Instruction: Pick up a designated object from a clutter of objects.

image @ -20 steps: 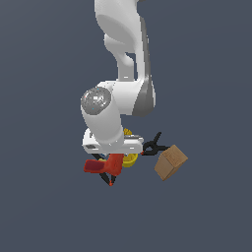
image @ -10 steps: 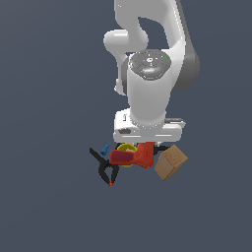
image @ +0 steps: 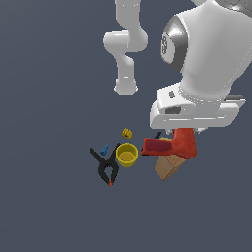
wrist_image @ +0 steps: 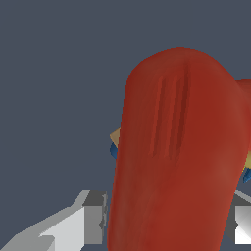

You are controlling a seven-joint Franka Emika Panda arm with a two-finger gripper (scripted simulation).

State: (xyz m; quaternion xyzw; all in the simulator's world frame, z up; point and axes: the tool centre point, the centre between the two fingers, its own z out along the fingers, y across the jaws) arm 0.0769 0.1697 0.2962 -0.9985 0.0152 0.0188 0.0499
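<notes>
The red drill (image: 173, 144) is hanging directly beneath the gripper (image: 189, 129), its chunky handle running up into the white hand body and its barrel sticking out toward 9 o'clock in the exterior view. In the wrist view the drill (wrist_image: 179, 152) is filling most of the frame, a smooth, rounded red surface with two shallow grooves pressed into it, and the grey fingers (wrist_image: 93, 218) are sitting against its two sides, pinching it. The drill is appearing raised over the clutter rather than resting among it, overlapping the tan wooden block (image: 169, 166), a plain flat-faced block lying just at 6 o'clock of it. At 9 o'clock of the barrel tip, the yellow cup (image: 127, 154) is standing upright, round and open-mouthed; its inside is showing only yellow wall and floor. A black spring clamp (image: 107, 167) with an orange tip is lying beside the cup at its 8 o'clock. A tiny blue piece (image: 105, 149) is sitting at the cup's 10 o'clock and a tiny yellow piece (image: 127, 133) at its 12 o'clock. The surface is uniform dark grey.
</notes>
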